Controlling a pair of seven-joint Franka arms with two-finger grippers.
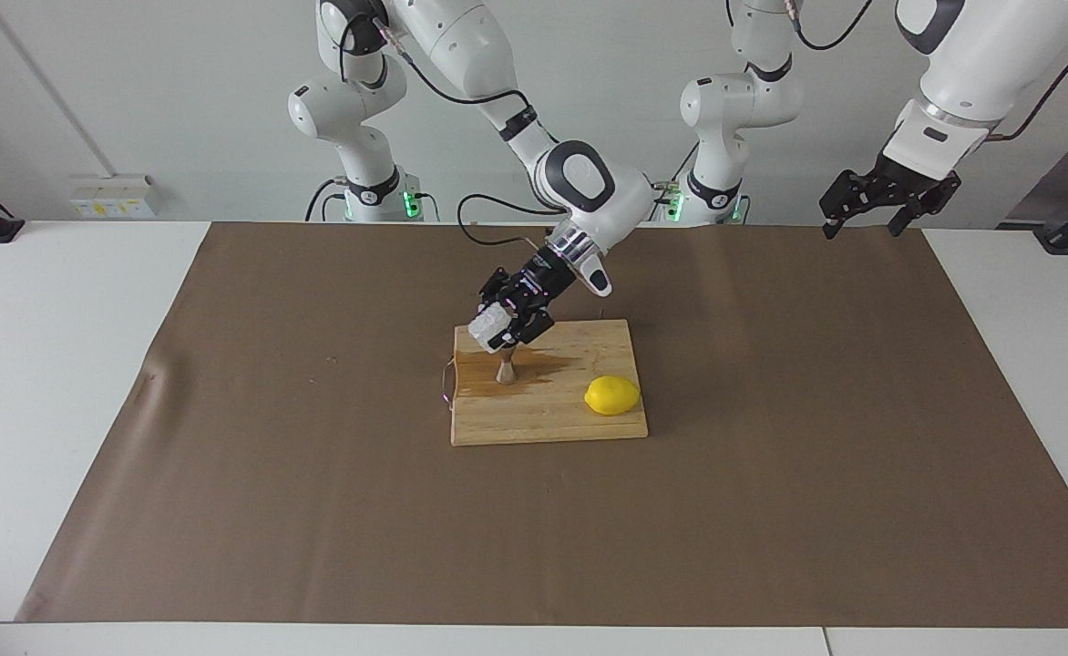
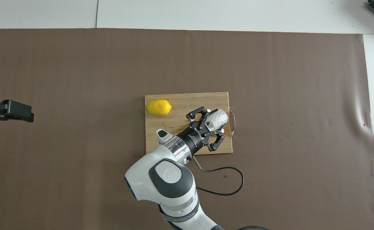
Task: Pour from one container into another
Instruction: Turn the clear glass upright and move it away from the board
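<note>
At centre frame, the right end effector (image 1: 504, 330) clamps the tilted glass cup (image 1: 488, 326) above the steel jigger (image 1: 505, 369) on the cutting board (image 1: 548, 424); slick, breakable glass seems best held at its sides. Upper right, the left end effector (image 1: 867, 219) waits, spread open.

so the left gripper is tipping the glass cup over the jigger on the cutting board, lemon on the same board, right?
Not quite: the right gripper holds the glass cup, as the facing view shows. The left gripper waits raised at its own end of the table. The rest stands: the cup is tilted over the jigger on the cutting board, which also carries the lemon.
</note>
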